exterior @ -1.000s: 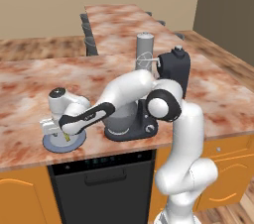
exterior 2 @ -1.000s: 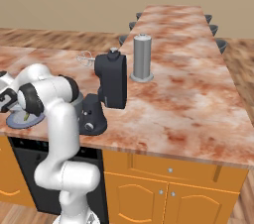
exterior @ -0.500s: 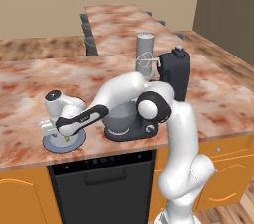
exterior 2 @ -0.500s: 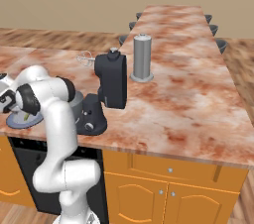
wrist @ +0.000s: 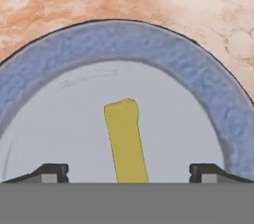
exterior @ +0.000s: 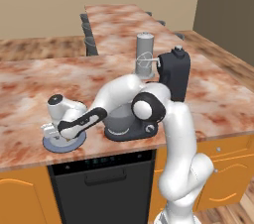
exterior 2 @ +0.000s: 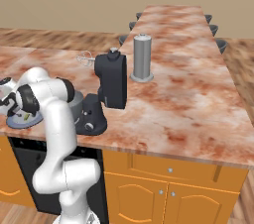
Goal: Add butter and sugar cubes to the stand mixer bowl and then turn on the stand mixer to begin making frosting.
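With the jaws released astride the butter (wrist: 126, 141) on the plate (wrist: 149, 44), drop straight toward 6 o'clock, centre on the stick, then close gently.

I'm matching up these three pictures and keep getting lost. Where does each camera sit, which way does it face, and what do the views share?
Left base view: behind the arm to its left, looking forward and down on the counter; the arm rises at lower right and reaches to the plate.
Right base view: behind to its right; the arm rises at lower left, beside the stand mixer.
Hand view: on the hand, looking down at the butter on the plate, between the open gripper tips.
Both base views share the mixer, the plate and the tall grey cylinder.
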Robot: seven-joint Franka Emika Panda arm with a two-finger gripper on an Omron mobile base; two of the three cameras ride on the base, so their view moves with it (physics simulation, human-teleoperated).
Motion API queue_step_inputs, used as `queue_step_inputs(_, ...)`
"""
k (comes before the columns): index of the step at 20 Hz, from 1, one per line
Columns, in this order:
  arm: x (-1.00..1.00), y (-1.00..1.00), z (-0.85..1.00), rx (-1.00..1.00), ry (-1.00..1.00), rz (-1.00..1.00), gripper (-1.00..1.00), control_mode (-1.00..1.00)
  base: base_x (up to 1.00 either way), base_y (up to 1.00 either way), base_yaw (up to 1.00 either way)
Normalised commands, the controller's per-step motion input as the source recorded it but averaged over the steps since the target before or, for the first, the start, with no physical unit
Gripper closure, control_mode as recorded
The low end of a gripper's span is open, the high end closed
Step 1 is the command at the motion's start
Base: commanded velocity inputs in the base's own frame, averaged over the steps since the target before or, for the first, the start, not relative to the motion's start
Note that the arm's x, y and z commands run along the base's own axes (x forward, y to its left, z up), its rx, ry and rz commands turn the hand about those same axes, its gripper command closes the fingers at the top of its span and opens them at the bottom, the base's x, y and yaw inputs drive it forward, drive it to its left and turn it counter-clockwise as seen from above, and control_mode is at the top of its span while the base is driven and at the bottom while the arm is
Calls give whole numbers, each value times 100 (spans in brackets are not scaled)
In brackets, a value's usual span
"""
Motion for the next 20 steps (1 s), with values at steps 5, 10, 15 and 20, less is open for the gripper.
queue_step_inputs(5,11,0,-51,0,0,3,100,-100,0,0,0)
queue_step_inputs(10,1,0,-39,0,1,3,100,-100,0,0,0)
queue_step_inputs(15,-12,0,-3,1,0,4,100,-100,0,0,0)
queue_step_inputs(20,-47,-11,87,17,-13,1,100,-100,0,0,0)
